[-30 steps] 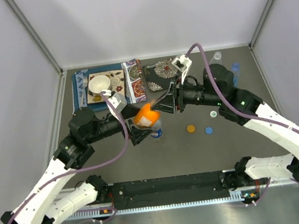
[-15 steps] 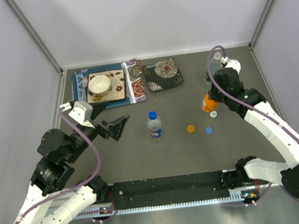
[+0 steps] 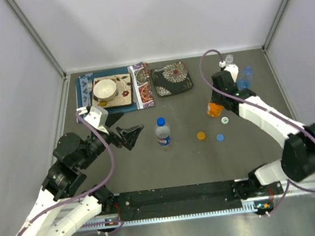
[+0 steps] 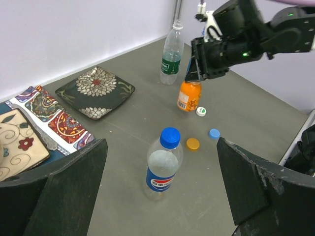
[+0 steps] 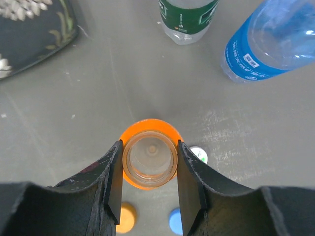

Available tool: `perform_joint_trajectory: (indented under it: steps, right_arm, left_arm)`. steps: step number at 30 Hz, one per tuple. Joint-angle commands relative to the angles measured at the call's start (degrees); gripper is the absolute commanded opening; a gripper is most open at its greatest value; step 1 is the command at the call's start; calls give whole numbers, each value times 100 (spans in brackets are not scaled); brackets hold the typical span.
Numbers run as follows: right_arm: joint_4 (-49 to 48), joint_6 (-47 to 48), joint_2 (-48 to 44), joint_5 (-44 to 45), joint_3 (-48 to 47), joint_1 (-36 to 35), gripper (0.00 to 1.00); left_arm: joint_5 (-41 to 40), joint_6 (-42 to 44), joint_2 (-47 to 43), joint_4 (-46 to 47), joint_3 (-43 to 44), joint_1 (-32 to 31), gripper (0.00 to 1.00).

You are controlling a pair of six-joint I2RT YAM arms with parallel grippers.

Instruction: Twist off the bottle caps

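— So, from above: 1 second ago both arms had the orange bottle (image 3: 215, 110) between them mid-table. Now the right gripper (image 3: 215, 107) has it out at 2 o'clock, near the green-label bottle (image 3: 229, 60) and the blue-tinted bottle (image 3: 247, 76).

— And the left gripper (image 3: 132, 135)?

— It's pulled back to 9 o'clock of the capped bottle (image 3: 162, 131), holding nothing. 3 loose caps lie off toward that bottle's 3 o'clock: the orange cap (image 3: 201, 136), the blue cap (image 3: 220, 137) and the white cap (image 3: 225, 120).

— What about the left wrist view?

— Its fingers (image 4: 64, 191) gape wide. The capped bottle stands upright beyond them, lid on. Further off at 12 o'clock the orange bottle looks set down on the table, with the right gripper at its neck.

— And the right wrist?

— It looks straight down an open neck with no cap. The fingers (image 5: 114, 172) are narrow, pressed on either side of it.

— Meaning?

— I'd say the orange one is finished and parked with the other 2. That leaves only the middle bottle, once the right gripper lets go.
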State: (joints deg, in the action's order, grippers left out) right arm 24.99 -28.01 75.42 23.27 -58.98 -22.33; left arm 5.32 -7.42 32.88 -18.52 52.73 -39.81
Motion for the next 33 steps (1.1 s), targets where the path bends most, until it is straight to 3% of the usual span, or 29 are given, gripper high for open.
perform_joint_trajectory:
  steps: [1, 15, 26, 30, 33]
  right_arm:
    - [-556, 191, 561, 547, -439, 18, 0]
    - [-1681, 181, 922, 732, 351, -79, 0]
    - [-1717, 164, 1080, 653, 475, -281, 0]
    - [-1638, 156, 1054, 565, 502, -290, 30]
    - [-1594, 147, 1010, 556, 493, -281, 43]
  left_arm:
    - [-22, -75, -98, 349, -140, -9, 98]
    - [-14, -181, -81, 472, -377, -9, 98]
    - [57, -304, -45, 516, -430, -9, 98]
    - [4, -295, -36, 517, -465, 0, 99]
    - [30, -304, -28, 534, -483, -9, 99]
